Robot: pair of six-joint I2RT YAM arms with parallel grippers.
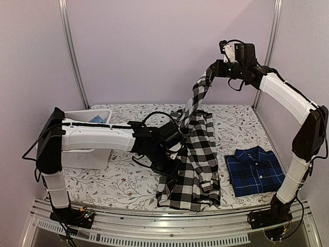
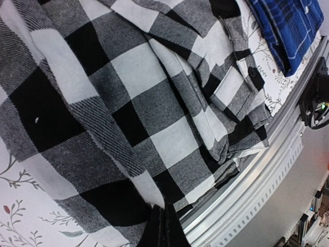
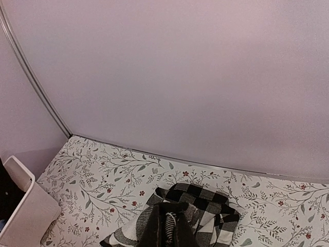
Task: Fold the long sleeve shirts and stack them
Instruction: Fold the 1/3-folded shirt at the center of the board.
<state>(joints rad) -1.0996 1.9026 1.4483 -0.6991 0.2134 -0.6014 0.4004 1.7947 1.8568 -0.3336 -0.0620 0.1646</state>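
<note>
— What were the walls (image 1: 164,46) like?
— Plain, pale lilac panels, with thin metal poles (image 1: 75,56) in the back corners.
— And the bench (image 1: 103,185)?
— It wore a white cloth printed with leafy twigs, and a ribbed aluminium rail (image 1: 169,225) ran along its near edge. The light was soft and even.

**Setting:** robot lab test cell. Evidence:
- left arm (image 1: 95,139) & right arm (image 1: 285,95) fixed to slotted alu rail (image 1: 169,226) at table's near edge
- loose cables (image 1: 37,141) & exposed electronics (image 1: 82,213) at arm bases
- plain pale wall panels (image 1: 169,46) set in metal posts (image 1: 74,56), closing table on 3 sides
- props: floral table cover (image 1: 123,180), white bin (image 1: 85,159), check shirt (image 1: 198,149), blue shirt (image 1: 254,170)
</note>
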